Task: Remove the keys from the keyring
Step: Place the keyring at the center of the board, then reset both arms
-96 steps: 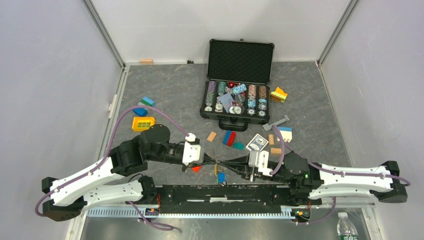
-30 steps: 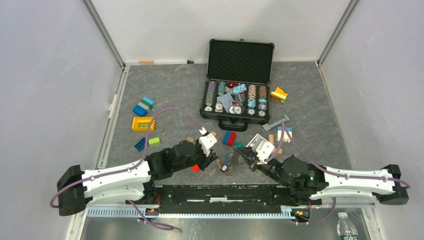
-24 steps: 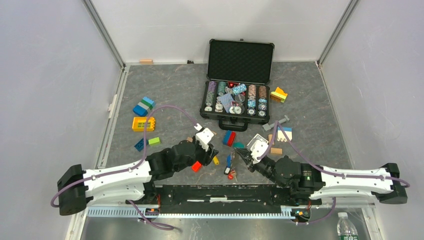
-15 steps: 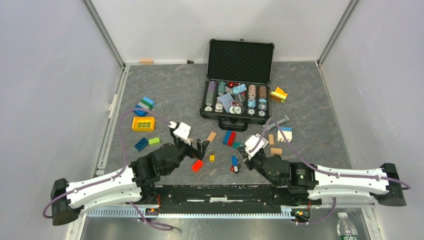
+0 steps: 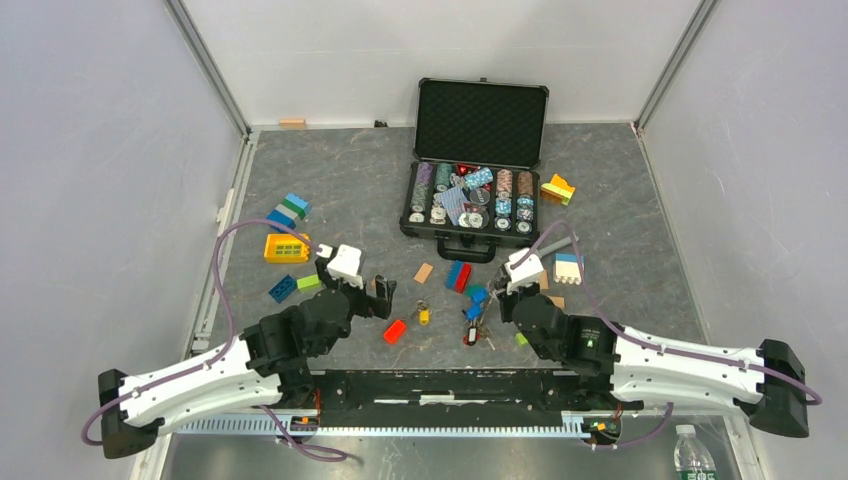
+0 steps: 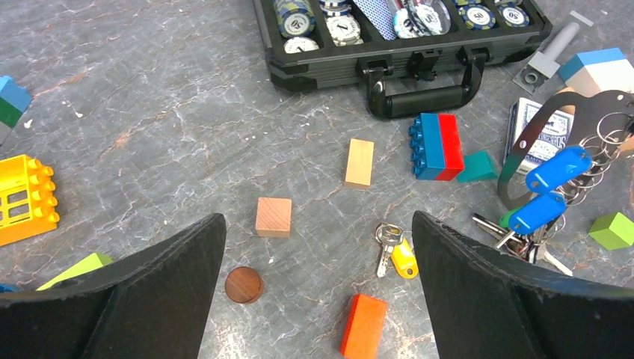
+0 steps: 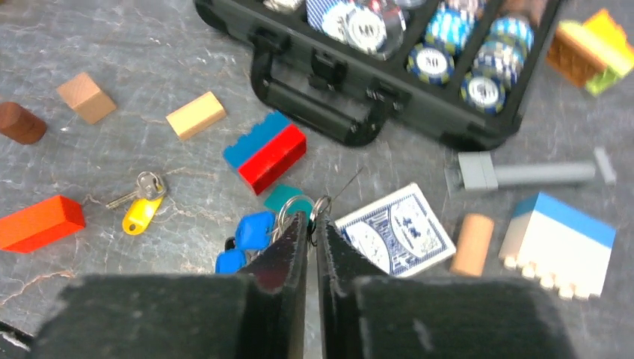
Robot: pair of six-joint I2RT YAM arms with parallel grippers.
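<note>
Our grey marbled table (image 5: 340,180), scattered with small things

Between the left claw's (image 6: 318,224) fingers we see a yellow-headed key (image 6: 396,250), an orange block (image 6: 364,325), a brown disc (image 6: 244,285) and a wooden cube (image 6: 274,217). Ahead of the claw lie a wooden bar (image 6: 359,162) and a black chip case (image 6: 329,73), with a blue-and-red brick (image 6: 437,146) and a card deck (image 6: 557,133) to its right.

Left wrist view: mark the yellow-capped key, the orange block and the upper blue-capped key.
yellow-capped key (image 6: 404,264), left wrist view, on its yellow plastic head.
orange block (image 6: 364,336), left wrist view, middle of its top face.
upper blue-capped key (image 6: 558,169), left wrist view, on its blue cover.
</note>
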